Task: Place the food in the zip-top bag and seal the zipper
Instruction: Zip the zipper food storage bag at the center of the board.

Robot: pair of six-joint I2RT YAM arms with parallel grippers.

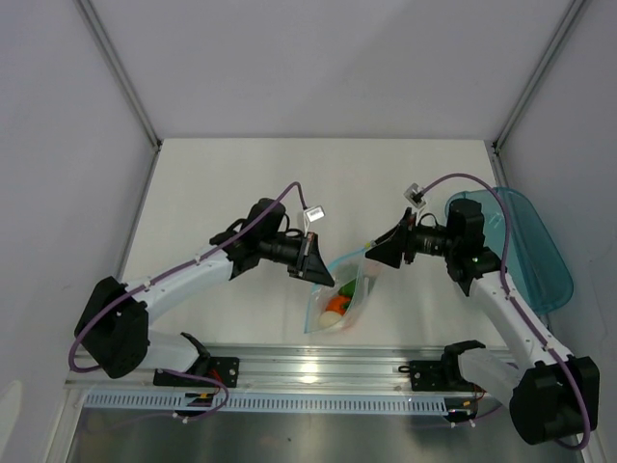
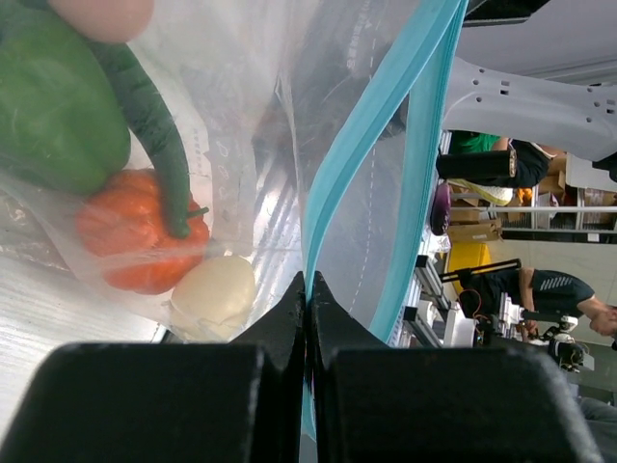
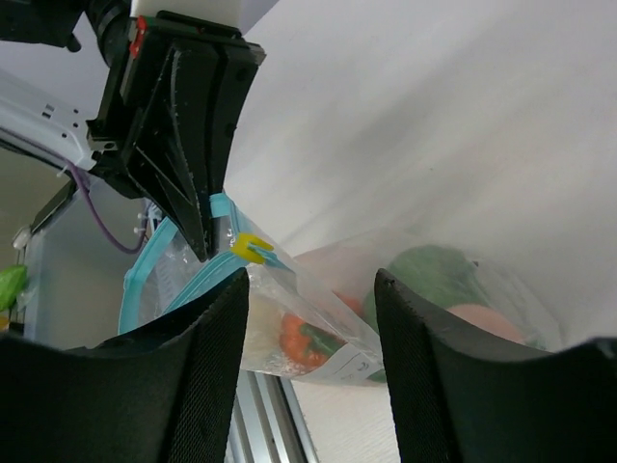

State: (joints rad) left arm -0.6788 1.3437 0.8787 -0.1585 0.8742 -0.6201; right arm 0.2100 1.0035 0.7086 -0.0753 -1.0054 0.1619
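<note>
The zip-top bag hangs between the two grippers, its lower end near the rail. Inside it are the food pieces: a green pepper, an orange-red round one, a pale egg and another pale one. My left gripper is shut on the teal zipper at the mouth's left end. My right gripper is open, its fingers on either side of the bag's other end. A yellow slider sits on the zipper near the right gripper.
A translucent teal tray lies at the right edge of the table beside the right arm. A metal rail runs along the near edge below the bag. White walls enclose the table on three sides.
</note>
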